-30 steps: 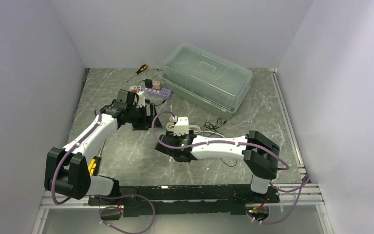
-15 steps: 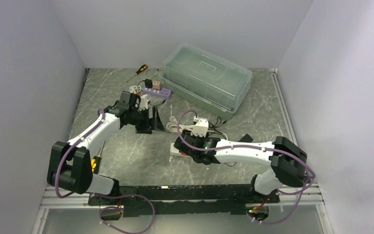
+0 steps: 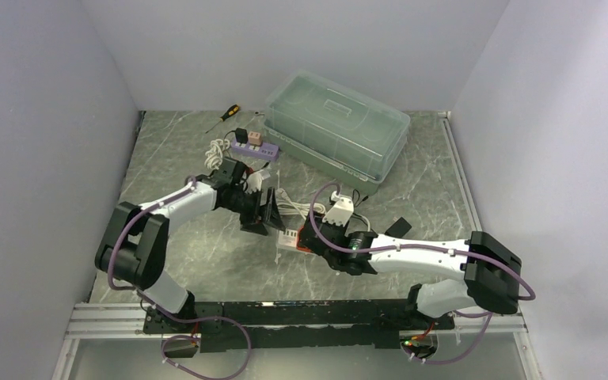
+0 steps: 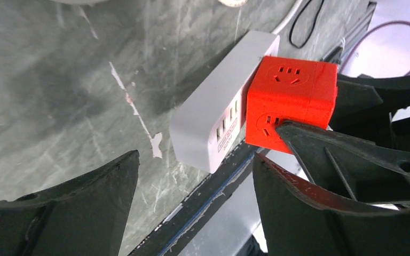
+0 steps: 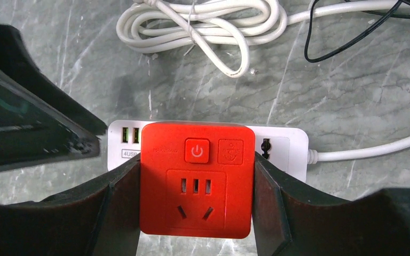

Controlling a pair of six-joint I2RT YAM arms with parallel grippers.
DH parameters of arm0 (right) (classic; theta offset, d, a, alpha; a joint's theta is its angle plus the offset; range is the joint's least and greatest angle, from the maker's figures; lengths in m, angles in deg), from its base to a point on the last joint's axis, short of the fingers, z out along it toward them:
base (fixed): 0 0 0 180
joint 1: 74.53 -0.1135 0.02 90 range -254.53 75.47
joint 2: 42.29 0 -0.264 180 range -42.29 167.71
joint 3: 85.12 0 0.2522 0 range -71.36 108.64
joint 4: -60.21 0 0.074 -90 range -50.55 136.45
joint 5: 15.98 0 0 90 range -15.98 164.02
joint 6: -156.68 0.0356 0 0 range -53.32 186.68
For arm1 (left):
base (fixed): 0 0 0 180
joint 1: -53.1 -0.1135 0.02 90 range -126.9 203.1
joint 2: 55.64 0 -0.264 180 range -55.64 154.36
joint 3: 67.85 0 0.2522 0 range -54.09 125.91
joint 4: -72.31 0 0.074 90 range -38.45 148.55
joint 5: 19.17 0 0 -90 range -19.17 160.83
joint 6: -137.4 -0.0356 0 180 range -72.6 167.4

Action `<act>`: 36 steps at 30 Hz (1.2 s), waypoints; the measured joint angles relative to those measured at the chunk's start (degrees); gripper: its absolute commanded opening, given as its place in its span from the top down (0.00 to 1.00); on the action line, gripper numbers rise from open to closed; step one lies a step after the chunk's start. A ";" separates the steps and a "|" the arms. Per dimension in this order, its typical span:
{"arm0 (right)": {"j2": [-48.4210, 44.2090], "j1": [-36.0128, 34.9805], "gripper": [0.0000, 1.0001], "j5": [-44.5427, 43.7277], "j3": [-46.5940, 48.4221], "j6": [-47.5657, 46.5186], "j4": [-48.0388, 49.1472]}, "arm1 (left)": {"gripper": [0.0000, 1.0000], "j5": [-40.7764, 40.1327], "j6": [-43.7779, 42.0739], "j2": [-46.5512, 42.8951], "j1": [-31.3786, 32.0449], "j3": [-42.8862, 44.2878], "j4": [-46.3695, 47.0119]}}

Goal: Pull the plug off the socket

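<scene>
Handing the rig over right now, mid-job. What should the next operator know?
Right gripper: shut on the red plug cube, one finger on each side.
Left gripper: open at the USB end of the white power strip, gripping nothing.
The cube sits plugged on the strip.
Done: grip on the cube.
Left: probably steady the strip with the left, then pull the cube off.

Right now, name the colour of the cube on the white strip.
The cube is orange-red, clearest in the right wrist view.
</scene>
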 measured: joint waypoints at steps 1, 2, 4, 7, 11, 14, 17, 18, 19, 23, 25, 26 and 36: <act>-0.15 0.07 1.00 0.02 -0.13 0.07 0.28 | 0.21 0.83 0.22 0.52 0.33 -0.31 0.55; -0.22 0.11 1.00 0.04 -0.22 0.11 0.55 | 0.22 1.70 0.48 1.07 0.63 -0.68 0.98; -0.24 0.20 1.00 0.07 -0.33 0.11 1.07 | 0.28 3.17 1.01 2.38 1.18 -1.25 1.29; -0.35 0.24 1.00 0.17 -0.59 0.11 1.81 | 0.39 4.57 1.60 3.76 1.73 -1.42 1.42; -0.57 0.33 1.00 0.24 -0.81 0.11 2.12 | 0.43 6.54 2.25 4.42 2.01 -1.62 2.62; -0.57 0.50 1.00 0.31 -0.81 0.09 2.16 | 0.48 7.28 2.58 4.66 2.03 -1.62 3.43; -0.57 0.57 1.00 0.28 -0.81 0.00 2.16 | 0.55 7.23 2.75 4.96 1.99 -1.62 3.69; -0.57 0.57 1.00 0.26 -0.81 -0.07 2.16 | 0.59 7.08 2.75 5.07 1.97 -1.62 3.69; -0.57 0.57 1.00 0.26 -0.81 -0.09 2.16 | 0.61 6.97 2.78 5.14 1.95 -1.62 3.69; -0.55 0.59 1.00 0.20 -0.81 -0.31 2.14 | 0.74 6.95 2.97 5.40 1.86 -1.64 3.76; -0.52 0.61 1.00 0.20 -0.81 -0.37 2.14 | 0.79 6.97 2.99 5.42 1.86 -1.64 3.78; -0.48 0.61 1.00 0.20 -0.79 -0.39 2.14 | 0.81 6.95 2.99 5.42 1.86 -1.64 3.82; 4.92 -0.79 1.00 -2.64 5.44 -1.92 -3.06 | 1.00 6.56 2.95 5.49 1.51 -1.62 3.67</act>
